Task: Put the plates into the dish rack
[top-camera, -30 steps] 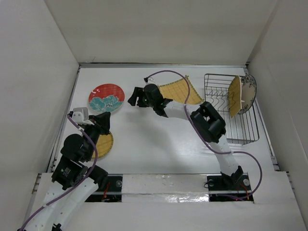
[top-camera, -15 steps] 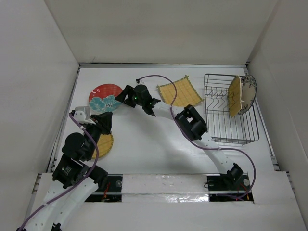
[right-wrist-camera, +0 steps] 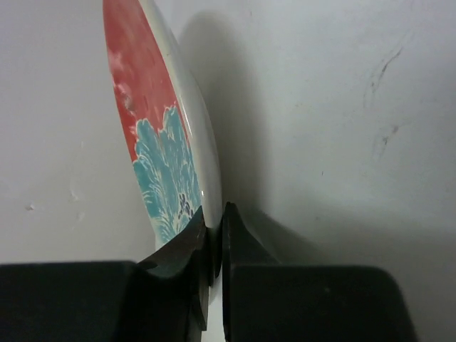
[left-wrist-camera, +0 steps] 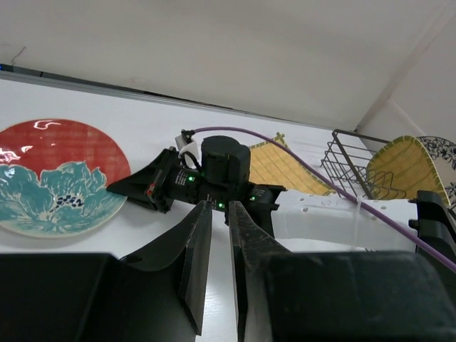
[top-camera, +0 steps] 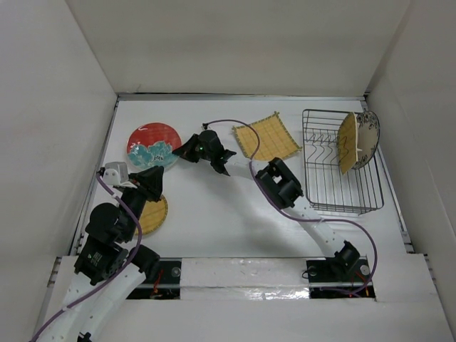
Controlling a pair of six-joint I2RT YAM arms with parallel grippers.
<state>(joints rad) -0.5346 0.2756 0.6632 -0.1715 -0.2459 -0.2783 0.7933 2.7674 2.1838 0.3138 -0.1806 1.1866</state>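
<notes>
The right end effector (right-wrist-camera: 215, 235) is seen clamped on the near rim of the red plate (right-wrist-camera: 160, 153), just above the bottom centre of the wrist view. Only a thin edge is pinched, so slipping or swinging may be expected when lifted. The dish rack (top-camera: 342, 160) lies far right; the left end effector (left-wrist-camera: 214, 235) is nearly closed, empty.

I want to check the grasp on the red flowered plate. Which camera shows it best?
The right wrist view: the right gripper is pinched on the rim of the red plate, seen edge-on. The top view shows the whole plate with that gripper at its edge. The left wrist view shows the plate's face, the contact hidden.
</notes>
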